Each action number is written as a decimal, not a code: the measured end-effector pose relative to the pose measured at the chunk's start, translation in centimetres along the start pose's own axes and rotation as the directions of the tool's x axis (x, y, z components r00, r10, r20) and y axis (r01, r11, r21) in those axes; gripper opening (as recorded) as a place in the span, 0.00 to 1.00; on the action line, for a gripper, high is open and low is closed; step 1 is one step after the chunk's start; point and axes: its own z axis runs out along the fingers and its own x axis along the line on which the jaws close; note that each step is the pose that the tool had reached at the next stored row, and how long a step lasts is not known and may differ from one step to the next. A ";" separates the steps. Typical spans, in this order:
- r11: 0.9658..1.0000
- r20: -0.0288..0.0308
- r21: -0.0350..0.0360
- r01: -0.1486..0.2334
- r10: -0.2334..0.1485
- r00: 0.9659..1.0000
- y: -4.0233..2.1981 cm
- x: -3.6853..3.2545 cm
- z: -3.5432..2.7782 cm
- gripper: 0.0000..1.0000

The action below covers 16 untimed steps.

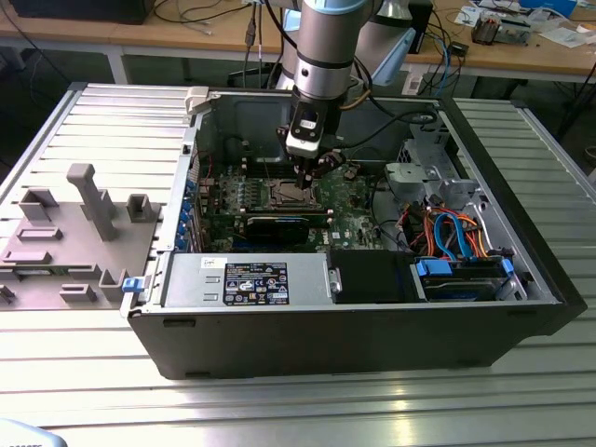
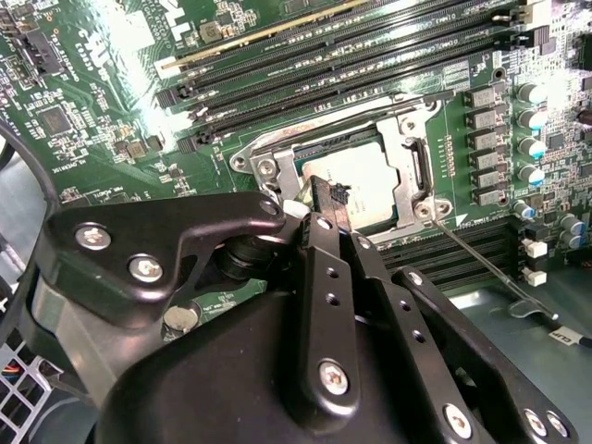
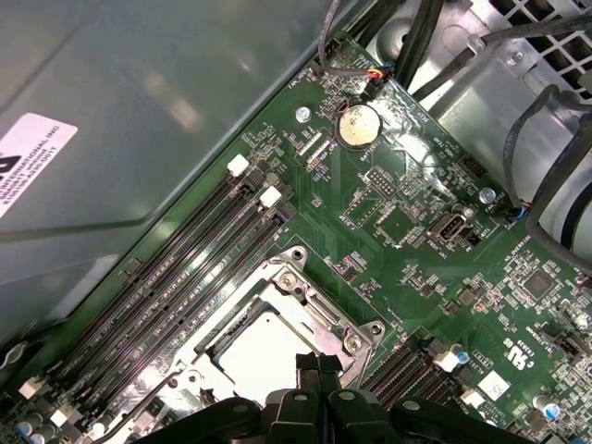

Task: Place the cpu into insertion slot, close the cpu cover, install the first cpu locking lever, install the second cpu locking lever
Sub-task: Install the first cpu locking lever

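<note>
The pincer point(image 2: 326, 196) has its fingers pressed together with nothing between them, the tips resting at the edge of the slot point(image 1: 288, 193) on the motherboard point(image 3: 416, 240), inside the open case point(image 1: 372, 335) on the ribbed surface point(image 1: 279, 410). The cpu point(image 2: 370, 180) lies flat in the slot, silvery top up, just beside the tips. The cover point(image 2: 404, 190) lies down around it. A thin lever point(image 2: 481, 264) runs out from one corner of the slot.

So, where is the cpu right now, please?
In the second wrist view the cpu lies framed by the cpu cover, between the long memory slots and the gripper.
</note>
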 end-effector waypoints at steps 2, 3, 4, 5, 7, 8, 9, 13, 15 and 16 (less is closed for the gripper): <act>1.000 0.000 0.000 0.003 -0.003 1.000 0.00 0.00 0.00 0.11; 1.000 0.000 0.000 0.004 -0.004 1.000 0.00 0.00 0.00 0.11; 1.000 0.000 0.000 0.005 -0.005 1.000 0.00 0.00 0.00 0.11; 1.000 0.000 0.000 0.006 -0.006 1.000 0.00 0.00 0.00 0.11; 1.000 0.001 0.000 0.008 -0.008 1.000 0.00 0.00 0.00 0.11; 1.000 0.001 0.000 0.009 -0.009 1.000 0.00 0.00 0.00 0.11; 1.000 0.001 0.000 0.010 -0.010 1.000 0.00 0.00 0.00 0.11; 1.000 0.001 0.000 0.014 -0.014 1.000 0.00 0.00 0.00 0.11; 1.000 0.001 0.000 0.016 -0.016 1.000 0.00 0.00 0.00 0.11; 1.000 0.001 0.000 0.018 -0.018 1.000 0.00 0.00 0.00 0.11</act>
